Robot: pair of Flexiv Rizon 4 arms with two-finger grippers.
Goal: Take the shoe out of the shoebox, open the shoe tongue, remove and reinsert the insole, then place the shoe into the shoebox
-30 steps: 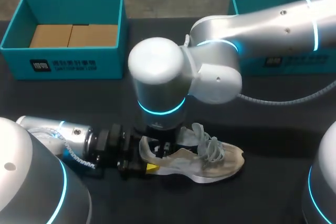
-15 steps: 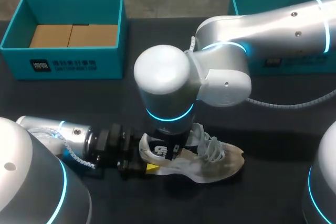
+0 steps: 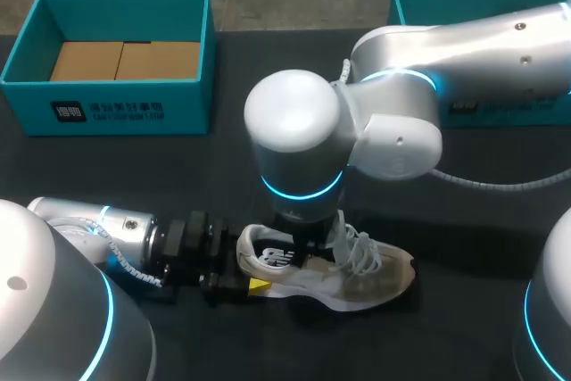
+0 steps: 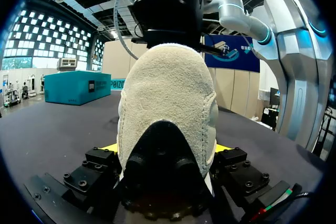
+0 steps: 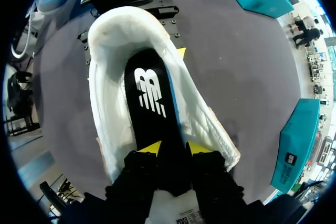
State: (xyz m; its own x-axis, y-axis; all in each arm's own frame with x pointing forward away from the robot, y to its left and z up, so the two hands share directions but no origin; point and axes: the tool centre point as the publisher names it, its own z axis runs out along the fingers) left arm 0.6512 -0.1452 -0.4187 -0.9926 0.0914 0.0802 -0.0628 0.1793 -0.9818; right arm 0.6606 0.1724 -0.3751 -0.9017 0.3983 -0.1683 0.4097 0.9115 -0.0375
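Insole stage of the task, seen from above and from both wrists. The shoe [image 3: 366, 278] lies on its sole on the desk [image 3: 178, 176], heel toward the left arm, well apart from the left teal box [image 3: 107, 113] and the right teal box [image 3: 482, 104] at the far edge.

The heel is clamped from both sides by the left tool [image 3: 252, 262], whose yellow tips are pressed against the heel's flanks in the left wrist view. The right tool [image 5: 173, 148] is lowered into the shoe's mouth, its fingers narrowly parted and closed on the black insole [image 5: 149, 98], which runs between them toward the heel.

The step in hand is judged to be working the insole within the shoe. For a clean result, the heel clamp should be kept firm so that the shoe is not dragged. The insole should be guided flat along the shoe's length, clear of the laces [image 3: 357, 252], and not buckled against the collar.

Compared with one second earlier, the right arm has been shifted from the heel opening toward the laces. The insole's printed heel end, previously covered by the tool, is now exposed in the head view. The left arm and the shoe are unchanged in position.
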